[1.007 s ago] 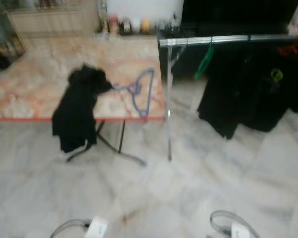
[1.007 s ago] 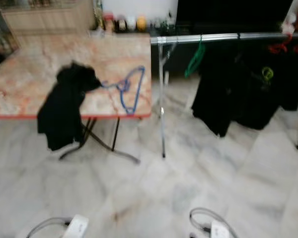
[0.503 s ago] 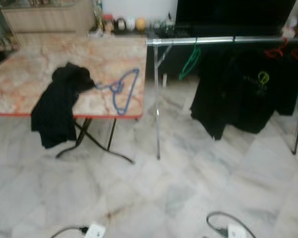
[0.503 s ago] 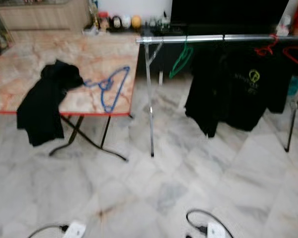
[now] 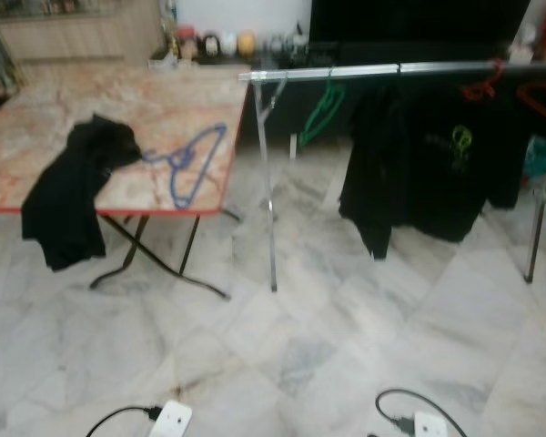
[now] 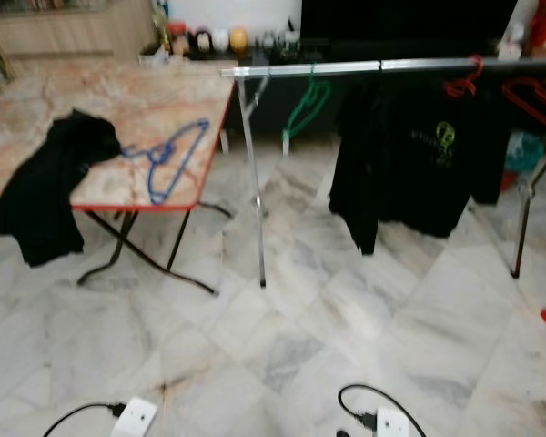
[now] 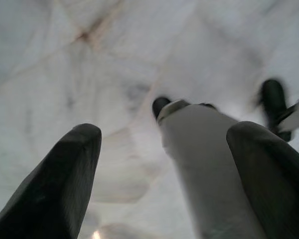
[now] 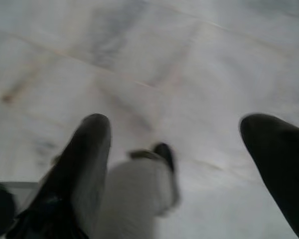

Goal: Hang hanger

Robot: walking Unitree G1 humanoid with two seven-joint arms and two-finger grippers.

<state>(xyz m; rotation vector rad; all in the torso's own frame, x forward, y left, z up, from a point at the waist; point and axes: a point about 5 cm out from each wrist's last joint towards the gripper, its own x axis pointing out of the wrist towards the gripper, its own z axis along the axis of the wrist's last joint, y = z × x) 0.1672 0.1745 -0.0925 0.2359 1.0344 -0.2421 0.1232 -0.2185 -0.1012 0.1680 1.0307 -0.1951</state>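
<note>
**Blue hanger on the table, both grippers spread wide**

While our arms hang low over the marble floor, we see the blue hanger lying flat on the marble-topped table at the upper left, its hook touching a black garment draped over the table's front edge. At the upper right, a metal rail carries a green hanger and black shirts. Our left gripper and right gripper both stand wide, holding nothing.
</note>
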